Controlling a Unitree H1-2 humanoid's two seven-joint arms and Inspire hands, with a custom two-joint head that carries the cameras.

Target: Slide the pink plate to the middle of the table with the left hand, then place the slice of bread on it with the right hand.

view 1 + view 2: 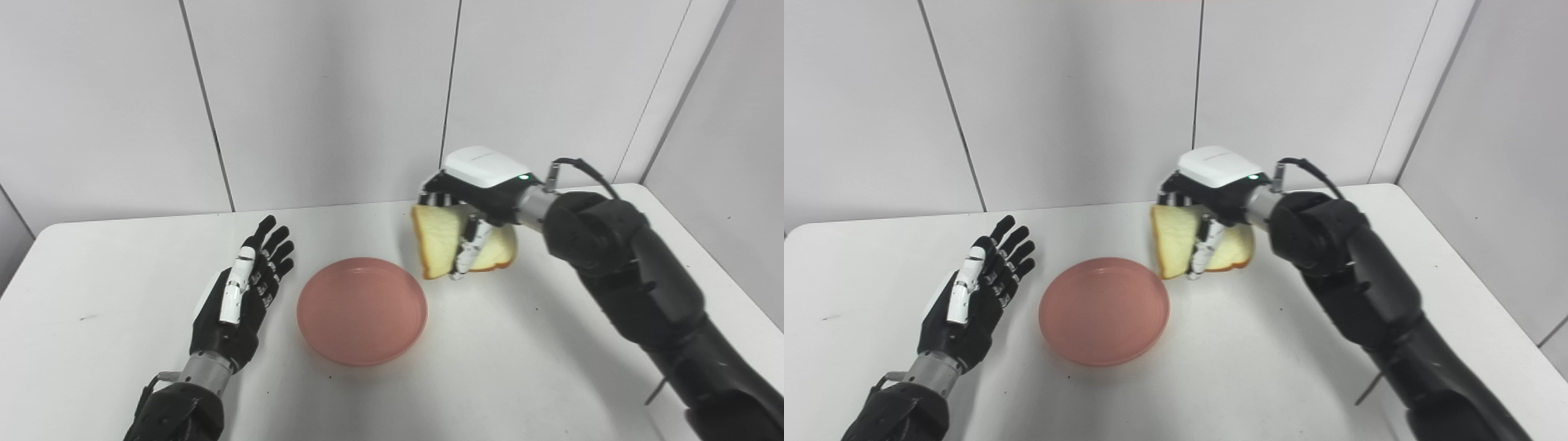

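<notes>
Left eye view: the right hand (474, 208) is gripping the slice of bread (436, 241), holding it clear of the table (490, 367). The pink plate (361, 311) is sitting just left of and below it.

Right eye view: the left hand (977, 288) is resting with fingers spread, empty, the plate just to its right.

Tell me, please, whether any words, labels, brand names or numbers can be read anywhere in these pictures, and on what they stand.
None: no text shows on the plate, the bread, the table or either hand, left or right.
</notes>
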